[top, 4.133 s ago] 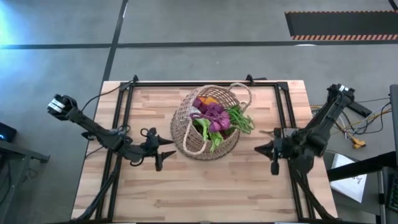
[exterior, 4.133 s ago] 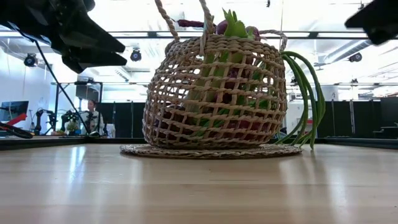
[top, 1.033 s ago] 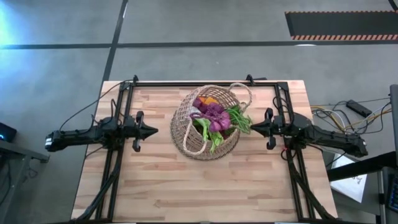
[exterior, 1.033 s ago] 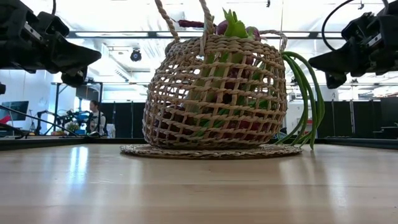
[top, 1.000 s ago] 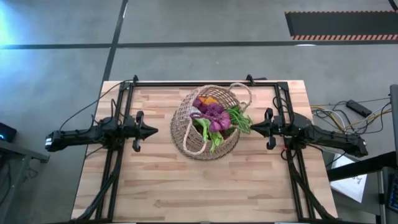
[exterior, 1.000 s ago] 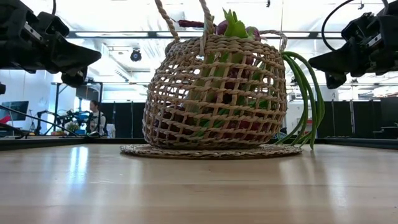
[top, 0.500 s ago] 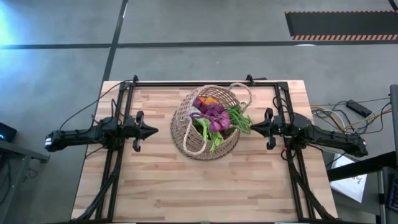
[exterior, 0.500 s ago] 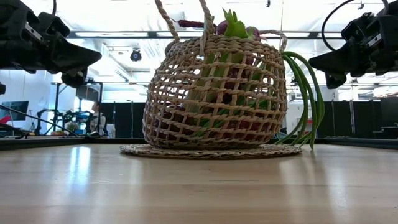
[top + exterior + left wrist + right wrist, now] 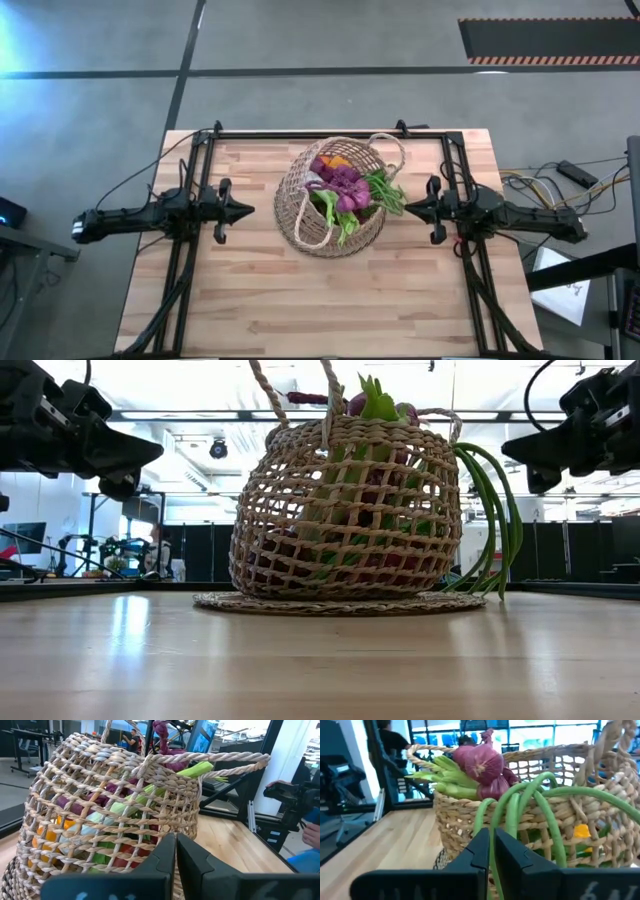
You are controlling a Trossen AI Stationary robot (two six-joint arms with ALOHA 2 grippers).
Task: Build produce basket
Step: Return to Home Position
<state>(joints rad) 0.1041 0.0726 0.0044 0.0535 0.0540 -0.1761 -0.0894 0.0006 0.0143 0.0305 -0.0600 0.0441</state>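
The basket point(image 9: 295, 205), tan open-weave wicker, stands at the table's middle with its bottom on a flat woven disc point(image 9: 340, 603). The produce fills it: purple onions point(image 9: 343, 185), a dark red onion point(image 9: 480, 762), a pale green stalk point(image 9: 150, 795), and long green stalks point(image 9: 495, 510) drooping over the right rim. My left gripper point(image 9: 248, 211) hovers level to the left of the basket, shut, pointing at it with a gap between. My right gripper point(image 9: 407, 210) hovers level to the right, shut, its tips close to the drooping stalks point(image 9: 512, 815).
Black frame rails point(image 9: 200, 170) run along the table's left, right and far sides, under both arms. Bare wood point(image 9: 320, 300) lies between the basket and the near edge. A person point(image 9: 155, 550) stands in the room far behind the table.
My right arm has swung a little about its base, carrying its gripper slightly toward the table's far side; it has stayed shut. The basket and its produce have not moved.
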